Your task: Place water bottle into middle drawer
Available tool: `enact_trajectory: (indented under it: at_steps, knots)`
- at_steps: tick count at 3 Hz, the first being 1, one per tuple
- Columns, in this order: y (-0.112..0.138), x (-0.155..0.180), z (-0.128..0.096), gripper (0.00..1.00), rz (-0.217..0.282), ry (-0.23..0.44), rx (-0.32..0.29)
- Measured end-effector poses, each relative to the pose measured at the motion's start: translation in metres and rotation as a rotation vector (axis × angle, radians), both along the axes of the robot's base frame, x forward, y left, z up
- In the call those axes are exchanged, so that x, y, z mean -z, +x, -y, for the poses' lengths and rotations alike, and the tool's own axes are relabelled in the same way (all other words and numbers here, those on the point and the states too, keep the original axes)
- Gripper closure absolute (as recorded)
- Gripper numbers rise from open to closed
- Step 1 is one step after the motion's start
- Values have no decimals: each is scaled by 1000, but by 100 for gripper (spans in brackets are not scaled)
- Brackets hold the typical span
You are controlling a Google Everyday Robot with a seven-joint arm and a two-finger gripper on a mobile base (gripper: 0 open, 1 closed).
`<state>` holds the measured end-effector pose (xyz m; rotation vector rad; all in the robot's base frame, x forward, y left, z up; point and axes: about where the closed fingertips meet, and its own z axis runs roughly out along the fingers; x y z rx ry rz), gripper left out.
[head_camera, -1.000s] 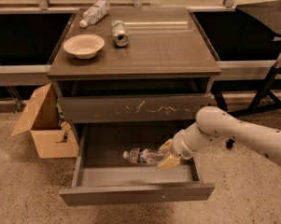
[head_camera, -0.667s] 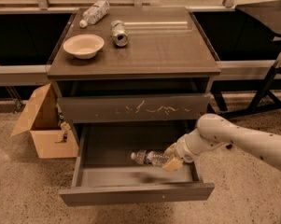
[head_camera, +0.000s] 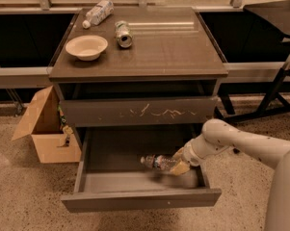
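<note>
The water bottle [head_camera: 157, 162] is clear with a white cap pointing left. It lies level inside the open middle drawer [head_camera: 135, 201], just above its grey floor. My gripper [head_camera: 179, 161] is at the right side of the drawer and is opening around the bottle's base end. The white arm comes in from the lower right. The drawer above it, with whitish scratch marks [head_camera: 154, 112], is closed.
On the cabinet top [head_camera: 173, 47] are a tan bowl [head_camera: 86, 47], a metal can [head_camera: 123, 34] and a second clear bottle with a wide label [head_camera: 98, 13]. An open cardboard box [head_camera: 46, 129] stands on the floor at left. A dark stand's legs [head_camera: 274, 95] are at right.
My gripper has moved the bottle a little to the right and down toward the drawer's floor.
</note>
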<state>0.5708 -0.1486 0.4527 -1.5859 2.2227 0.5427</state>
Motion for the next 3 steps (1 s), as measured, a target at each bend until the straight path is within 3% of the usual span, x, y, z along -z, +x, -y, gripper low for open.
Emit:
enact_trajectory:
  at_steps: [3]
  knots:
    - [30,10,8,11,13,-30,-16]
